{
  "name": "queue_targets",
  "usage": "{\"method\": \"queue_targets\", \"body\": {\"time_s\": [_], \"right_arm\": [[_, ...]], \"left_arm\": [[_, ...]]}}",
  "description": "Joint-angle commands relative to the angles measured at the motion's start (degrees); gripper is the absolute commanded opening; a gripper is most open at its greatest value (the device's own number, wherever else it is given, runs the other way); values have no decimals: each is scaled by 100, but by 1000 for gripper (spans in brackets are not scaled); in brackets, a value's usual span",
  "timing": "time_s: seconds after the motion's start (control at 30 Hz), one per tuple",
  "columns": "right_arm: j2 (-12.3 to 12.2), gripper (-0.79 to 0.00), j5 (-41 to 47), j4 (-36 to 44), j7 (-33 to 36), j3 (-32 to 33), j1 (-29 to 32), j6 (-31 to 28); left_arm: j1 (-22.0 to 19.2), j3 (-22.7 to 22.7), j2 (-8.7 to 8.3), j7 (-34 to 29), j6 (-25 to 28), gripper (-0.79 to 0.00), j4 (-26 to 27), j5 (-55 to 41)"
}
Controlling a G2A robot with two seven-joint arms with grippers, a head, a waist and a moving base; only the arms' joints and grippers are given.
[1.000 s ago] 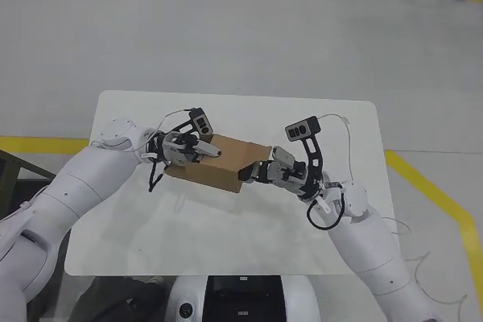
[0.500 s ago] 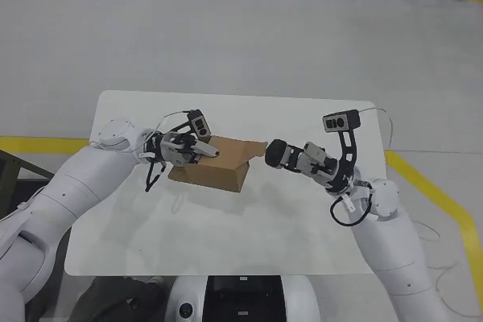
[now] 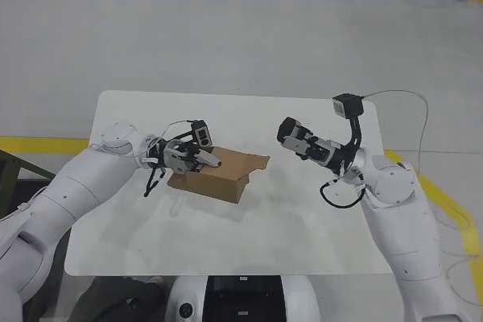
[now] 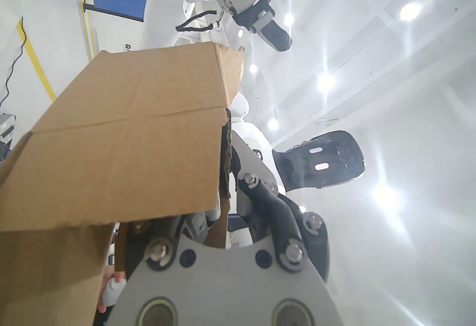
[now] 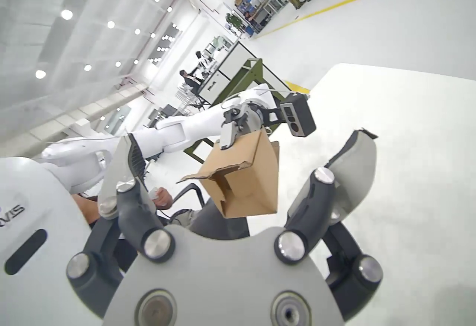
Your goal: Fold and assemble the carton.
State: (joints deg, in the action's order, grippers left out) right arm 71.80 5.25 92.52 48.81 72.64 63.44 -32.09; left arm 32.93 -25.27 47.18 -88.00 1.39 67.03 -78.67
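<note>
- Top view: you see the brown carton (image 3: pixel 225 171) held up above the white table (image 3: pixel 306 233), turned on its side and a bit crooked.
- Its bottom does not touch the table.
- One end of the carton is open. That end points at the right gripper (image 3: pixel 286 130).
- In the right wrist view, loose flaps (image 5: pixel 193 177) hang around that open end. One flap is bent into the hole. Inside the hole you see brown cardboard.
- The left gripper (image 3: pixel 208 158) is at the other end of the carton, the end away from the open hole.
- It is pinching the carton. One finger (image 5: pixel 227 136) lies on the top edge. In the left wrist view, the cardboard wall runs down between its two fingers.
- The right gripper is off to the side of the carton's open end, well apart from it and up in the air.
- Its two fingers are spread wide, and they hold and touch nothing.
</note>
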Motion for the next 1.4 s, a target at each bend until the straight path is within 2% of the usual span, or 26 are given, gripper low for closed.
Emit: {"method": "queue_targets", "body": {"time_s": [0.0,0.1,0.4,0.47,0.67,1.37], "right_arm": [[0,0,-367,3,-103,-59,-39,-23],[-7,0,-909,38,-277,-117,-60,-139],[-7,0,-909,38,-277,-117,-60,-139],[-38,0,-1402,240,76,-192,-100,-293],[-85,0,-1823,566,106,-290,34,-104],[-217,0,-2201,1013,-269,-379,397,-72]], "left_arm": [[-11,30,-18,0,-16,-785,9,-27],[-30,75,-51,0,-66,-785,50,-46],[-30,75,-51,0,-66,-785,50,-46],[-46,121,-72,0,-96,-785,38,69],[-134,259,-134,0,-46,-785,105,62],[-290,424,-201,0,133,-785,202,-281]]}}
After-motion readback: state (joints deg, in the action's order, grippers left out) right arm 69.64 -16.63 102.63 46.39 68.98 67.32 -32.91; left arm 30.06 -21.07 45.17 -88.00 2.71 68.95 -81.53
